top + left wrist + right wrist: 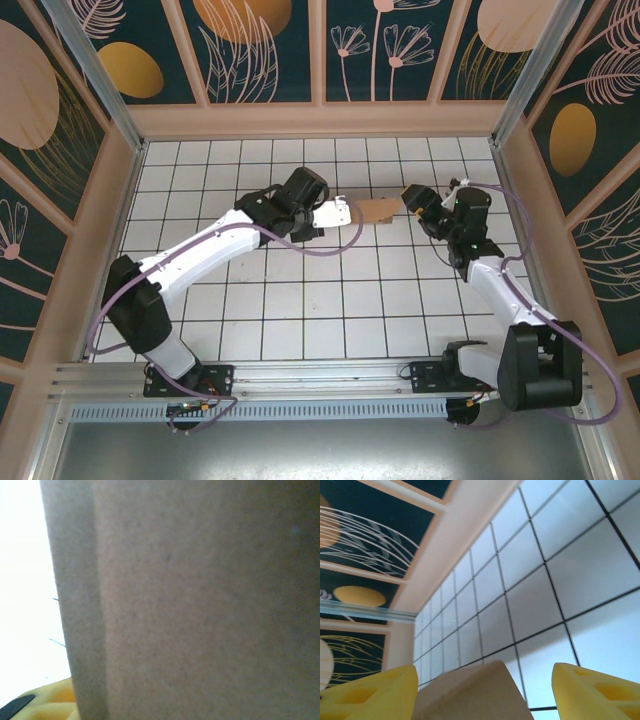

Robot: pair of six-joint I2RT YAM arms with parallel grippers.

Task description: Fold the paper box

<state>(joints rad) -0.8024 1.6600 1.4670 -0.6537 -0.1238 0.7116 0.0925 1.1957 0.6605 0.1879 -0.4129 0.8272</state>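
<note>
the paper box is at the far middle of the surface, between both arms. the left tool grips its left end. the right tool stands wide, its yellow fingers flanking the right end without clamping. folding appears partway: panels look gathered, closure unconfirmed. the box interior is hidden, so contents cannot be told.

paper box corner between wide yellow jaws, perhaps untouched; tiled table beyond

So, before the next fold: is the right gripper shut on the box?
Open. On the right gripper, the yellow fingers stand wide apart; the paper box corner sits between them, clear gap beside one.
</note>
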